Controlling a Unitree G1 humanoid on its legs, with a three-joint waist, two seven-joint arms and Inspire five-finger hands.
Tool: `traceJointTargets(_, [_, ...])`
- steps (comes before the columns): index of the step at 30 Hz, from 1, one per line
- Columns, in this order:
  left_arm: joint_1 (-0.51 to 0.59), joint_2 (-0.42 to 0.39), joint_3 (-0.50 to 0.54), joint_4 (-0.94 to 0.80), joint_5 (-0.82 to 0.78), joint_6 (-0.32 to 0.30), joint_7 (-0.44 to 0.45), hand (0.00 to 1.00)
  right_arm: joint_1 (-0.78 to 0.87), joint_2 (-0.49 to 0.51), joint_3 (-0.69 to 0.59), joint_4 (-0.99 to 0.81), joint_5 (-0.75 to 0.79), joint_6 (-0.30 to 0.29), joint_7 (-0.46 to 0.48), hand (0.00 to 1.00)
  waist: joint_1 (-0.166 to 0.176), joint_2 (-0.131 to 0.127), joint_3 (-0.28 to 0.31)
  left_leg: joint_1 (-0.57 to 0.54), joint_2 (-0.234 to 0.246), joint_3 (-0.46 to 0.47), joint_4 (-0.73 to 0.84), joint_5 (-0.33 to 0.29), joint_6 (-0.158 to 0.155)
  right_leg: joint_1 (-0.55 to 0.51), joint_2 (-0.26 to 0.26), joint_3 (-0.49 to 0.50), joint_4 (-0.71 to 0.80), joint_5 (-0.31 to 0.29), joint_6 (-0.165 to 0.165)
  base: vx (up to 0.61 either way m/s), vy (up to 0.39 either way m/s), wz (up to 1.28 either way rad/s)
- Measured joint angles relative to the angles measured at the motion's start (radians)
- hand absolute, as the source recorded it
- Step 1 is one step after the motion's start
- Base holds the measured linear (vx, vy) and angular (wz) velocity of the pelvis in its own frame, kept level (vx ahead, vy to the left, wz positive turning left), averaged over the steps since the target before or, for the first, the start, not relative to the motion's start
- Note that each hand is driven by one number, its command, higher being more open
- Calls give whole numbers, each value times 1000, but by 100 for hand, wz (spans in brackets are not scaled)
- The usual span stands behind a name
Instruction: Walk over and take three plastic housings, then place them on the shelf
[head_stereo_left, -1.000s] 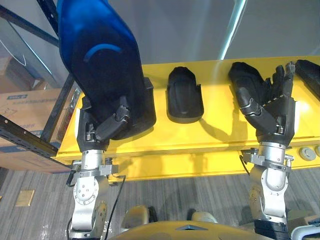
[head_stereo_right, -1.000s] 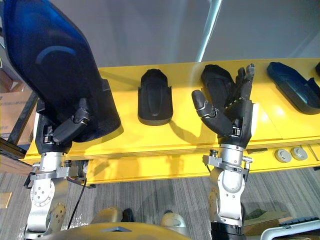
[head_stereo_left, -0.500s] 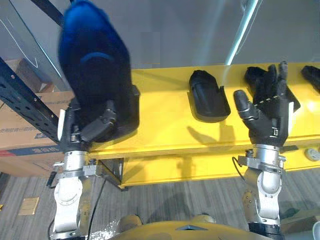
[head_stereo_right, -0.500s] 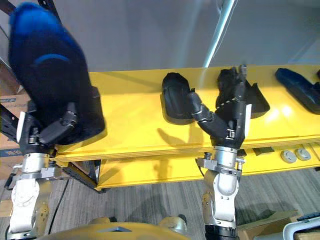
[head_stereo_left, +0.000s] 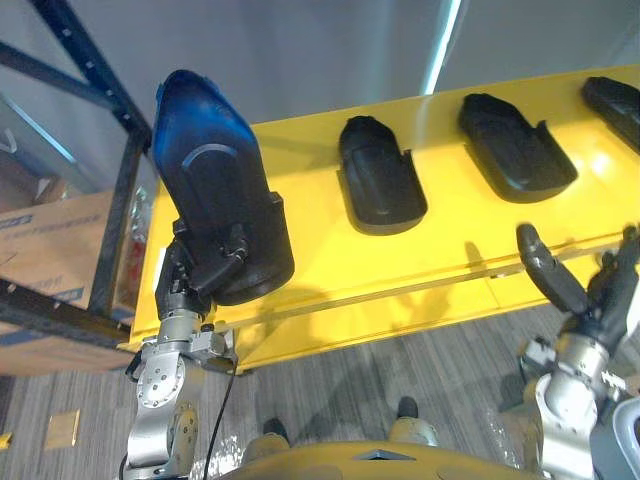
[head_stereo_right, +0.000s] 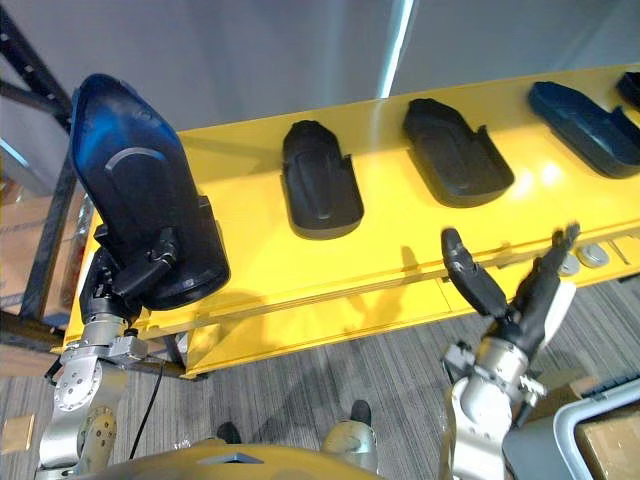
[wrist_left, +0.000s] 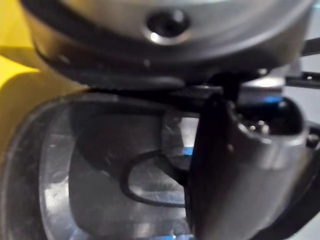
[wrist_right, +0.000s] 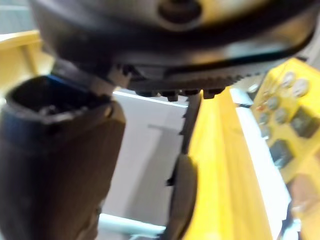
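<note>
Grey carpet floor (head_stereo_left: 400, 370) runs under a long yellow desk (head_stereo_left: 330, 250) that stands against a pale grey wall. At the desk's left end rises a dark metal shelf rack (head_stereo_left: 118, 215), with a cardboard box (head_stereo_left: 50, 250) behind its post.

Five dark plastic housings can be counted. One, the held housing (head_stereo_left: 215, 190), is up in the left hand (head_stereo_left: 185, 285) at the left end of the desk, held nearly level with its rounded end pointing away and a blue sheen on its shell. The thumb is curled across the lower front of the shell and the fingers are wrapped behind it, so the fingers are clamped on it; the left wrist view shows the glossy shell (wrist_left: 90, 165) pressed right against the thumb (wrist_left: 225, 165).

Four more lie flat in a row on the desk, well apart: the nearest housing (head_stereo_left: 380, 180), the middle housing (head_stereo_left: 515, 150), the far housing (head_stereo_left: 618, 100) and one more, cut by the picture's edge.

Right hand (head_stereo_right: 520, 300) hangs low in front of the desk's edge, over the floor, fingers straight and apart, thumb spread, holding nothing and clear of every housing.

Small round silver discs (head_stereo_right: 590, 258) sit on the desk's lower ledge just beside that hand.
</note>
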Motion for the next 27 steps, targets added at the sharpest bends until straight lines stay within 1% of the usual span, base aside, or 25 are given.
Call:
traceJointTargets(1, [-10, 3, 6, 12, -37, 12, 3, 0, 32, 4, 2, 82, -1, -3, 30, 100, -4, -2, 1, 7, 0, 10, -2, 0, 0, 0, 0, 3, 0, 0, 0, 11, 16, -20])
traceJointTargets(2, [-15, 5, 7, 21, -55, 13, 7, 0, 43, 9, 3, 130, -1, -3, 45, 100, -6, -2, 1, 10, 0, 13, -4, 0, 0, 0, 0, 4, 0, 0, 0, -8, 1, -15])
traceJointTargets(3, [-24, 7, 9, 38, -68, 13, 20, 0, 55, 17, 6, 231, -3, -4, 62, 100, -7, 2, 3, 15, 1, 17, -10, 1, -1, 1, 1, 6, 0, 0, 0, -26, -12, -5])
traceJointTargets(4, [-33, 7, 15, 48, -67, 13, 30, 0, 56, 33, 6, 324, -5, -4, 64, 100, -8, 8, 5, 16, 2, 17, -15, 4, 0, 1, 1, 6, 0, 0, 0, -36, -14, -2])
traceJointTargets(5, [-40, 8, 16, 53, -63, 13, 39, 0, 55, 40, 6, 364, -1, -4, 65, 100, -7, 10, 8, 15, 2, 17, -16, 4, 0, 1, 0, 6, 0, 0, 0, -58, -16, 2])
traceJointTargets(7, [-71, 14, 27, 77, -57, 15, 64, 0, 50, 46, 13, 487, 36, -4, 65, 100, -5, 26, 21, 13, 2, 17, -23, -4, 0, 2, 0, 3, -1, -2, -1, -72, -15, 3])
traceJointTargets(9, [-92, 22, 29, 88, -57, 23, 79, 0, 42, 46, 14, 533, 65, -3, 68, 100, -5, 30, 30, 6, 5, 22, -26, 1, 1, 2, 2, -1, -7, -3, -2, -71, -20, 15])
traceJointTargets(10, [-113, 29, 29, 91, -57, 36, 90, 0, 32, 39, 13, 572, 84, -3, 72, 100, -7, 38, 39, -2, 6, 28, -30, 12, 2, -1, 3, -12, -8, -3, -2, -71, -28, 20])
traceJointTargets(13, [-156, 31, 29, 123, -57, 43, 103, 0, -10, 7, 17, 665, 131, 21, 127, 100, 0, 43, 43, -3, 5, 35, -58, 36, 3, -13, 8, -14, -7, -6, -8, -22, -16, 9])
traceJointTargets(14, [-186, 32, 28, 141, -57, 58, 106, 0, -31, -6, 22, 715, 142, 37, 145, 100, 5, 43, 44, -3, 5, 33, -69, 48, 3, -15, 9, -18, -5, -6, -8, 3, -6, 15])
traceJointTargets(16, [-242, 42, 26, 172, -57, 77, 111, 0, -69, -13, 23, 787, 149, 69, 186, 100, 8, 40, 68, -4, 4, 18, -72, 67, 3, -15, 8, -28, 11, -11, -14, 1, 1, 17])
traceJointTargets(17, [-273, 57, 25, 184, -57, 81, 111, 0, -97, -13, 24, 825, 158, 88, 213, 100, 9, 43, 84, -5, 4, 12, -70, 71, 4, -16, 7, -30, 21, -15, -15, -5, 6, 11])
traceJointTargets(19, [-312, 79, 23, 188, -57, 99, 108, 0, -133, -13, 25, 882, 183, 112, 242, 100, 15, 36, 106, -11, 4, 3, -67, 75, 6, -20, 6, -34, 31, -21, -16, -19, 1, 10])
traceJointTargets(20, [-325, 83, 22, 190, -57, 103, 104, 0, -142, -14, 24, 897, 190, 120, 253, 100, 19, 37, 111, -15, 3, 0, -66, 76, 6, -25, 5, -35, 39, -25, -17, -23, 0, 20])
traceJointTargets(21, [-366, 102, 14, 205, -58, 115, 98, 0, -160, -21, 24, 926, 196, 127, 273, 100, 22, 38, 125, -26, 1, -13, -64, 80, 9, -37, -2, -44, 64, -39, -15, -22, -1, 20])
traceJointTargets(23, [-412, 132, 2, 233, -58, 122, 93, 0, -186, -34, 26, 951, 196, 131, 292, 100, 29, 43, 134, -41, -1, -22, -62, 86, 11, -63, -10, -46, 100, -55, -16, -22, -6, 17])
traceJointTargets(24, [-443, 153, 2, 262, -60, 130, 87, 0, -206, -44, 27, 955, 196, 138, 302, 100, 29, 44, 150, -41, -1, -26, -59, 87, 11, -68, -13, -46, 118, -65, -14, -15, -8, 7])
traceJointTargets(27, [-500, 195, 3, 301, -60, 141, 74, 0, -245, -68, 35, 955, 196, 147, 308, 100, 30, 45, 164, -66, 2, -34, -45, 89, 11, -104, -21, -45, 166, -88, -15, -49, -24, 7])
